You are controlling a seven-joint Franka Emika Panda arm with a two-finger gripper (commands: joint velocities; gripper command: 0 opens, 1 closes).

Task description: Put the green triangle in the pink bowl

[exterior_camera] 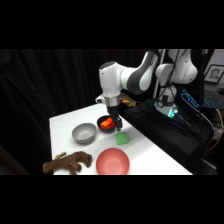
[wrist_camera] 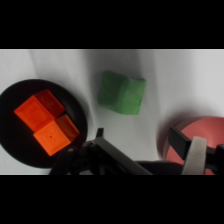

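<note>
The green triangle (wrist_camera: 121, 93) lies flat on the table, between the dark bowl (wrist_camera: 40, 122) and the pink bowl (exterior_camera: 112, 161). It is judged light and rigid (probably slick); opposite flat sides should be pinched. The gripper (exterior_camera: 118, 125) hovers above, fully open.

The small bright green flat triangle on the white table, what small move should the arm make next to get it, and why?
Probably lower the end effector onto the small bright green flat triangle. It lies bare on the white table, ungrasped, between the small dark bowl with orange pieces and the salmon-pink bowl.
</note>
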